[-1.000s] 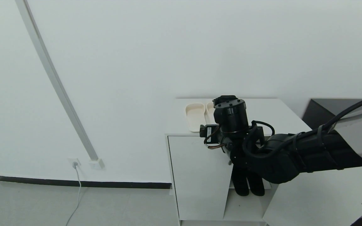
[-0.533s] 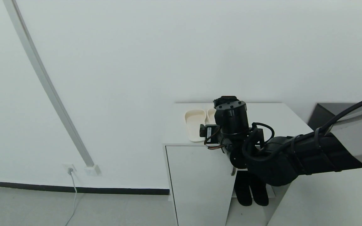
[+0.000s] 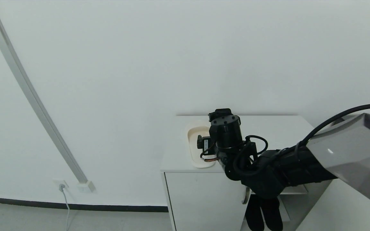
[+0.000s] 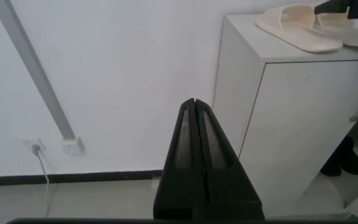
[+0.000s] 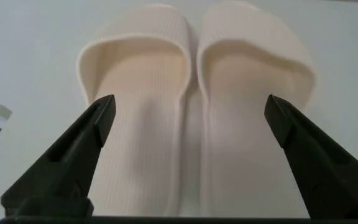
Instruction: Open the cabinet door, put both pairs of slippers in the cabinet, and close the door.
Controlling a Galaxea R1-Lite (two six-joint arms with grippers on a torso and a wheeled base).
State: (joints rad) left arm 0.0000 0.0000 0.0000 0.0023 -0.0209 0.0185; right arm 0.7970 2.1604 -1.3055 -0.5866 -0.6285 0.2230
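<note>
- The cream slippers (image 5: 241,143) lie side by side on top of the white cabinet (image 3: 201,205), near its front left corner, their inner edges touching.
- The right claw (image 5: 190,109) hangs just above them, spread wide and gripping nothing. One finger stands outside each slipper, which looks meant to squeeze the two together and lift them as one.
- The black slippers (image 3: 263,215) already sit inside the cabinet on a lower shelf, so one pair seems stowed and the cream pair is left.
- The open door (image 3: 326,221) stands swung out on the cabinet's right, leaving the way in free for the second pair.
- The left claw (image 4: 194,149) is closed on nothing, low and well apart from the cabinet on its left side, probably parked out of the working arm's way.
</note>
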